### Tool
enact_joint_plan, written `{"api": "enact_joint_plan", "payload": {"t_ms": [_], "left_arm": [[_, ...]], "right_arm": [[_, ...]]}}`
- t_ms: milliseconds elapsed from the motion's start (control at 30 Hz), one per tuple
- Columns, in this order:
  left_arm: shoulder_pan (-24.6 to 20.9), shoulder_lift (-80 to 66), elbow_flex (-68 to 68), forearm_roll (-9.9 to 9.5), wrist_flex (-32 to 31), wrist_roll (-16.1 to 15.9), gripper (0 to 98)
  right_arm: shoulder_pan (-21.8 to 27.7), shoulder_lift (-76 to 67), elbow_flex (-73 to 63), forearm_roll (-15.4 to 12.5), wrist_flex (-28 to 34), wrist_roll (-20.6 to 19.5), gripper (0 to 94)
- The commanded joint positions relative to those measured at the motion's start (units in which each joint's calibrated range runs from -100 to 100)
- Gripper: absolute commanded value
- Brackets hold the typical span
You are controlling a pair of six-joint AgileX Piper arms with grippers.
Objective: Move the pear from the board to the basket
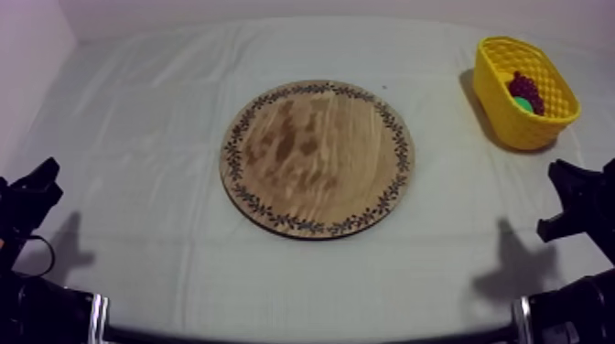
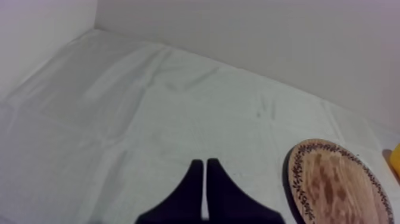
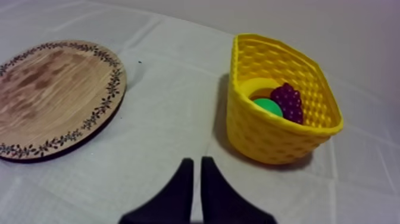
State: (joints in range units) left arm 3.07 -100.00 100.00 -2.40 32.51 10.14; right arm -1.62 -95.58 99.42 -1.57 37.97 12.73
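The round wooden board (image 1: 317,156) lies bare in the middle of the table, with no fruit on it. At the far right stands the yellow basket (image 1: 501,55). Inside it are a bunch of purple grapes (image 3: 288,101) and, beside them, a green rounded fruit (image 3: 269,107) that looks like the pear. My left gripper (image 2: 205,162) is shut on nothing, low at the table's left side (image 1: 37,183), well away from the board (image 2: 333,184). My right gripper (image 3: 194,159) is also shut and empty, well above the table at the right side (image 1: 569,178), short of the basket (image 3: 262,140).
Grey-white cloth (image 1: 146,137) with soft creases covers the table, and open cloth lies all round the board (image 3: 53,95). A pale wall rises behind the table and along its left side.
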Motion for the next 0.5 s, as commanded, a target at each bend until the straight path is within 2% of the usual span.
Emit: {"api": "enact_joint_plan", "payload": {"t_ms": [0,467], "left_arm": [[0.0,0.0,0.0,-0.02,0.0,0.0,0.1],[0.0,0.0,0.0,-0.02,0.0,0.0,0.1]], "right_arm": [[0.0,-0.1,0.1,0.1,-0.1,1.9,1.2],[-0.4,-0.2,0.1,0.1,-0.2,0.0,0.7]]}}
